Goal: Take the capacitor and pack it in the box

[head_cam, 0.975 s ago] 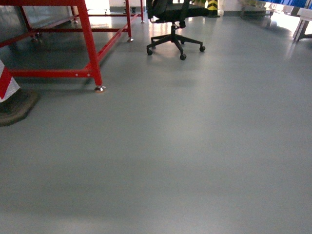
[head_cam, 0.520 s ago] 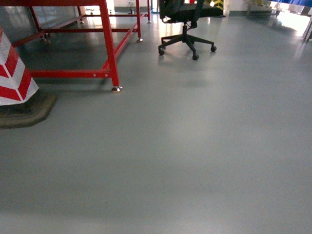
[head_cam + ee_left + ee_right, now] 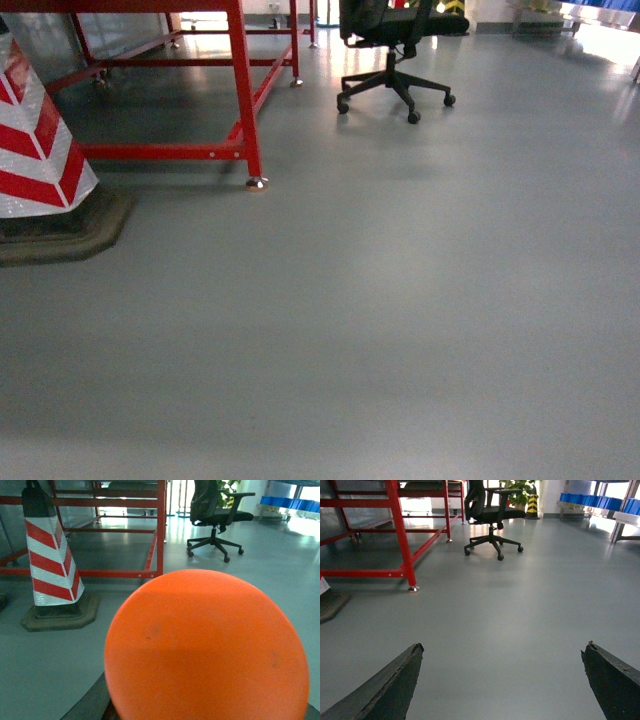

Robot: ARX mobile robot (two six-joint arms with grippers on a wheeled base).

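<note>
The capacitor is in view, but no box; I can't judge handling or grip spot. My right claw (image 3: 502,680) is spread wide, empty, over bare floor (image 3: 400,320). The orange capacitor (image 3: 207,650) blocks the left wrist view; my left claw is holding it.

text: none legible | signs: red-white stripes on cone (image 3: 40,150) | far labels perhaps too blurred

A workshop hall: grey sealed floor (image 3: 400,320), red steel frame (image 3: 243,90), striped traffic cone (image 3: 50,560), blue bins (image 3: 590,501).
</note>
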